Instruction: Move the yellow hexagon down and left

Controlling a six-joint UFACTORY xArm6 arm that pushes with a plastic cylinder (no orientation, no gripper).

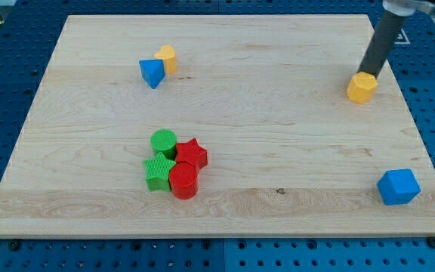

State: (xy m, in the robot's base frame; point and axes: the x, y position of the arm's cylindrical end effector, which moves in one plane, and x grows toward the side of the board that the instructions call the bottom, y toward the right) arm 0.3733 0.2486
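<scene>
On the counter [225, 113], the yellow hexagon [362, 88] lies far right with my tip [368, 75] touching its far side, and the blue cube [398, 187] sits well apart at the near right corner. At the far left, the blue triangle [151, 72] touches the yellow block [166, 58] just behind it to the right. Near, left of centre, four blocks huddle touching: green cylinder [163, 141] behind, red star [192, 155] right, green star [158, 172] left, red cylinder [183, 182] nearest.

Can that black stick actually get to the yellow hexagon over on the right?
Probably yes: my tip already sits at the yellow hexagon, on its upper-right side, with no other block between them.
</scene>
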